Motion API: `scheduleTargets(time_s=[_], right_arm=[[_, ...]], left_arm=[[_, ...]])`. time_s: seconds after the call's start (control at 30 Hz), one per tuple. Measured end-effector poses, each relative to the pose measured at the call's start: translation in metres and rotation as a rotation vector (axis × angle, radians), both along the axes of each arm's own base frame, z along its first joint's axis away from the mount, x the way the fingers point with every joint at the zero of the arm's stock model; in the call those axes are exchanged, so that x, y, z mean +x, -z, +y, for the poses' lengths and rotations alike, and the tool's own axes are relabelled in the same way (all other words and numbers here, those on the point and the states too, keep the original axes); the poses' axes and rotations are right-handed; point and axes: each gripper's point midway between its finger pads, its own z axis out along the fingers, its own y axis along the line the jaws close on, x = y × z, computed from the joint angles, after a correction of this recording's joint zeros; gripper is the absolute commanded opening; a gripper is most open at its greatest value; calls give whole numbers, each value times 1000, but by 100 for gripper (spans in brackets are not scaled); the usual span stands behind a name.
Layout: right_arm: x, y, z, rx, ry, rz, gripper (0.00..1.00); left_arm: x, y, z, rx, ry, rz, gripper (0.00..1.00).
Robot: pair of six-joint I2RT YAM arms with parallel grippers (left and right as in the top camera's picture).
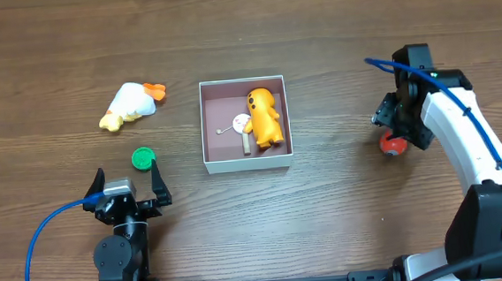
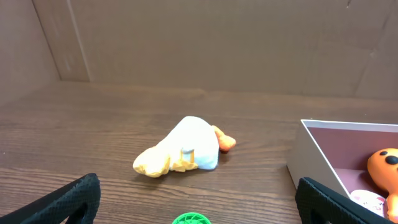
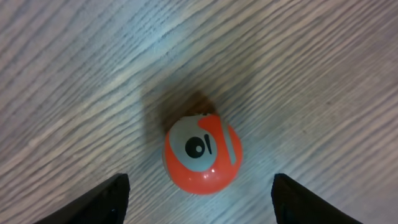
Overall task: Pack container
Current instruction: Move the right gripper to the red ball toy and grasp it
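Your right gripper (image 3: 200, 202) is hanging released, its fingers straddling the orange ball (image 3: 202, 154), probably lining up a pick. Your left gripper (image 1: 128, 177) is sitting spread open near the green disc (image 1: 143, 157). The container (image 1: 247, 165) is lying mid-way across the desk (image 1: 354, 222), already holding a yellow figure (image 1: 265, 116) and a small white piece I can't identify.

A robotics lab bench is suggested by a wood-grain table (image 1: 328, 232) fenced with plain cardboard (image 2: 217, 43) (a white robot arm (image 1: 459, 122) is seen over it).
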Motion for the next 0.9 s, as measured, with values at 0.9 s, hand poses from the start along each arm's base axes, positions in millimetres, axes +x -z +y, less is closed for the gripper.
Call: scheduleTargets(time_s=[0.9], right_arm=[[-11, 46, -17, 54, 33, -23, 43]], left_arm=[[0, 0, 0, 0, 0, 0, 100]])
